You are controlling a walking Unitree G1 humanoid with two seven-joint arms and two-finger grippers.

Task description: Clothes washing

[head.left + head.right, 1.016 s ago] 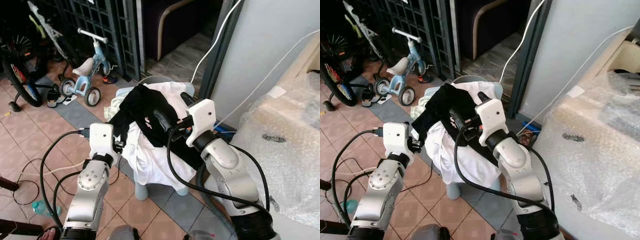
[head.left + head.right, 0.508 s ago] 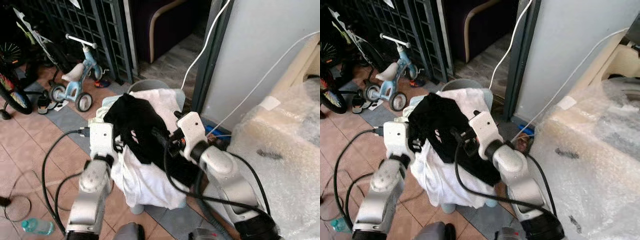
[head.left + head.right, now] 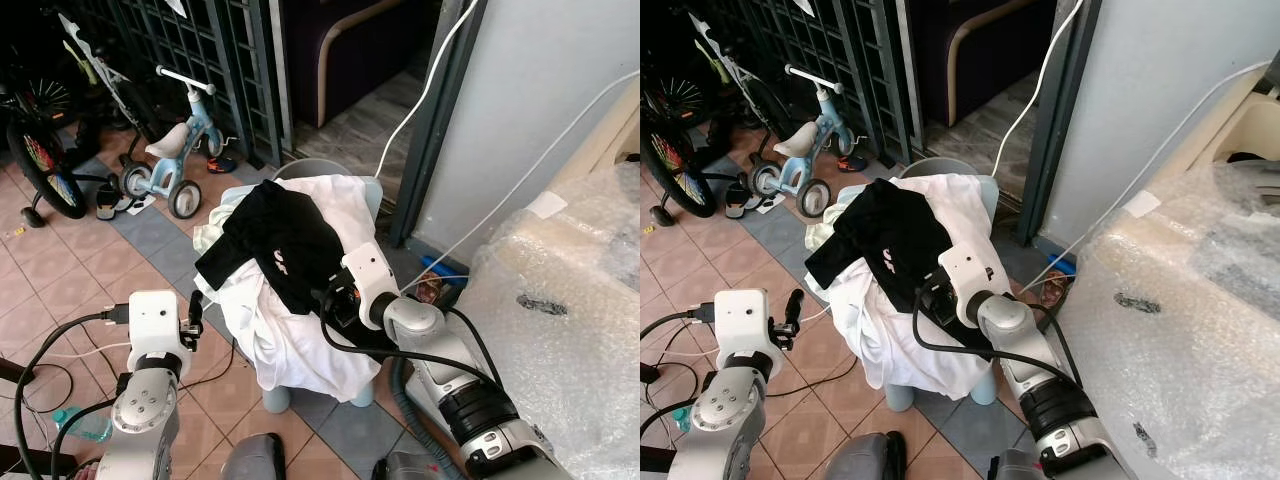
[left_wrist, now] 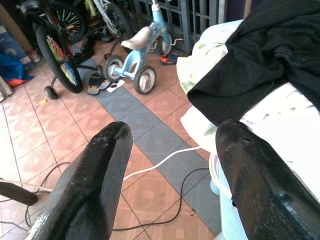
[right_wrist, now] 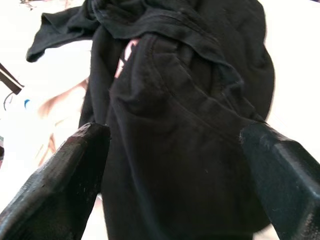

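right claw (image 5: 170,150) gaped wide against black garment (image 3: 285,240) | left claw (image 4: 170,170) spread, idle beside pile | risk: dragging white laundry (image 3: 290,340) off stool (image 3: 272,398)

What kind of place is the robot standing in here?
Probably a home's tiled porch or entryway: a child's tricycle and bicycle parked by a metal grille, with clothes piled on a small plastic chair.
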